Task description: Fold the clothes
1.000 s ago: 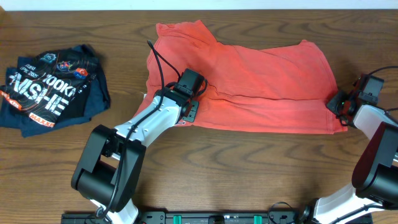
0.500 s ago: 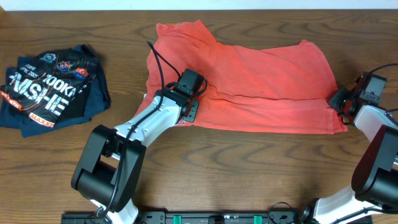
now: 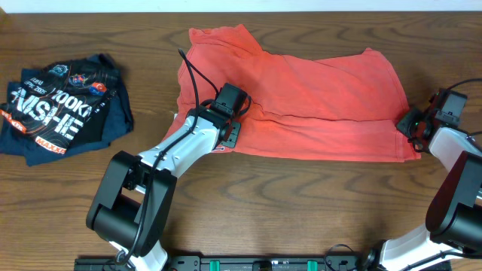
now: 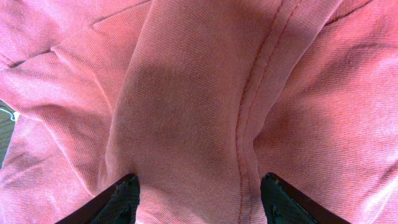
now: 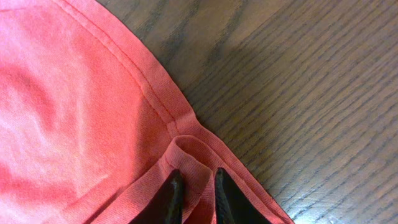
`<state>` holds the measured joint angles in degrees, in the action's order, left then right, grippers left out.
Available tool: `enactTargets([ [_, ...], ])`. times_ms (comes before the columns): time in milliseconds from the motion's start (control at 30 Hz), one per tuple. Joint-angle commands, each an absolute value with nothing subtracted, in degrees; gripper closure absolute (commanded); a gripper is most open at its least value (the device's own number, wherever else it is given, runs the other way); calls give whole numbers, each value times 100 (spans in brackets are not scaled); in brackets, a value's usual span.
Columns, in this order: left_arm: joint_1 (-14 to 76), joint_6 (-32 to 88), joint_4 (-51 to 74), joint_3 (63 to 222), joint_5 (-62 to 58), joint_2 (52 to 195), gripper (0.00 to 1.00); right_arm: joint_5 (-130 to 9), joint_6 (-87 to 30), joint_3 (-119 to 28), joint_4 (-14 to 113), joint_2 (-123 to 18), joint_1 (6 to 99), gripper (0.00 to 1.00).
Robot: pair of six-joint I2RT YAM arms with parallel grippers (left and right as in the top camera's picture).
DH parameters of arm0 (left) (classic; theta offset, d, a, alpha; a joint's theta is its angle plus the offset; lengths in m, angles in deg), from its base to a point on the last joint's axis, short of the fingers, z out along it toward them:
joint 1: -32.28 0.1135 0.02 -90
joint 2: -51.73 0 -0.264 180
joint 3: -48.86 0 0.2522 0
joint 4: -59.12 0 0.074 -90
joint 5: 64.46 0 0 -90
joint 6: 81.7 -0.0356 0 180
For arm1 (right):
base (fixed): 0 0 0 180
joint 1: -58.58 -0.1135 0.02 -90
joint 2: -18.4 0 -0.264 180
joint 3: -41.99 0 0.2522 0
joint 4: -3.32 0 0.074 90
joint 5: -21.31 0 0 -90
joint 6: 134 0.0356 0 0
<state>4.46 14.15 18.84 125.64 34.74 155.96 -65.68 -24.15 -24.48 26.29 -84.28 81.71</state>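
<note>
Lengthwise the T-shirt spans the tabletop side to side; right gripper pinches its right hem corner, left gripper open, empty, over its left part.

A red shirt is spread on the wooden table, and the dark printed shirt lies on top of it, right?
Not on top of it. The overhead view shows the dark shirt lying apart from the red shirt, off to its left on the bare wood, with a strip of table between them. The rest is right: the red shirt is spread on the wooden table.
</note>
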Motion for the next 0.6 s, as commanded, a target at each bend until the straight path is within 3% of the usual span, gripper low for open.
enactTargets([
  [0,472,1465,1882,12529,3456,15635,36,-6636,-2436,-2457,2605,-8297,8154,90],
  [67,472,1465,1882,12529,3458,15635,36,-6632,-2434,-2457,2572,-8297,8154,99],
  [267,472,1463,1882,12529,3458,15635,36,-6365,-2380,-2459,2028,-8297,8150,99],
  [400,472,1463,1880,12529,3458,15635,36,-6372,-1696,-2459,1486,-8297,8193,99],
  [467,472,1465,1880,12529,3458,15635,36,-6374,-1573,-2459,1337,-8297,8198,85],
  [567,472,1463,1882,12529,3458,15635,36,-6420,-1580,-2459,1396,-8297,8198,80],
])
